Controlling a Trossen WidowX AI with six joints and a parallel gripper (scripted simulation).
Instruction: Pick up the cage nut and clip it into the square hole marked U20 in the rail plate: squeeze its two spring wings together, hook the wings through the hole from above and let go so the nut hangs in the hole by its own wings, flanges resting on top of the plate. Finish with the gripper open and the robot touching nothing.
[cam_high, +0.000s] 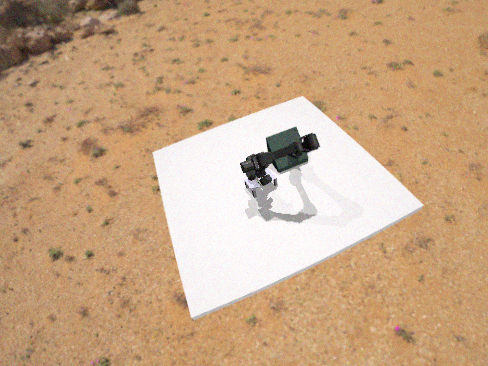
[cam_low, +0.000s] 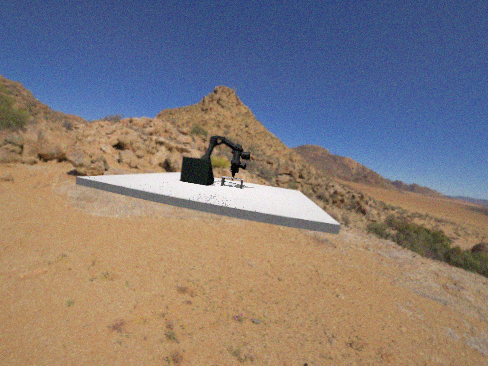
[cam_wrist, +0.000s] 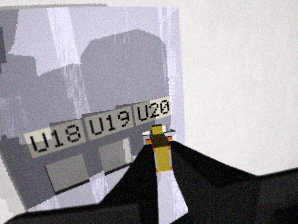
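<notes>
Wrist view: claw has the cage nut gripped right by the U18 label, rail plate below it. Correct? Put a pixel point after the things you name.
Wrong label: the wrist view shows the claw (cam_wrist: 160, 149) gripping the cage nut (cam_wrist: 162, 157) right by the U20 label (cam_wrist: 153, 110). The rail plate (cam_wrist: 60, 107) is below it, as you say.

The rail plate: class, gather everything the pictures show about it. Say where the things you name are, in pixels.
The rail plate (cam_high: 253, 184) (cam_wrist: 125, 60) is a flat, pale lavender sheet with lighter streaks, raised on dark posts above the white slab. Three labels, U18, U19 and U20, run in a row; square holes show below U18 and U19. The hand (cam_wrist: 160, 149), shut on the yellow cage nut (cam_wrist: 163, 159), covers the area below U20, so contact there cannot be told. Shadows darken much of it.
</notes>
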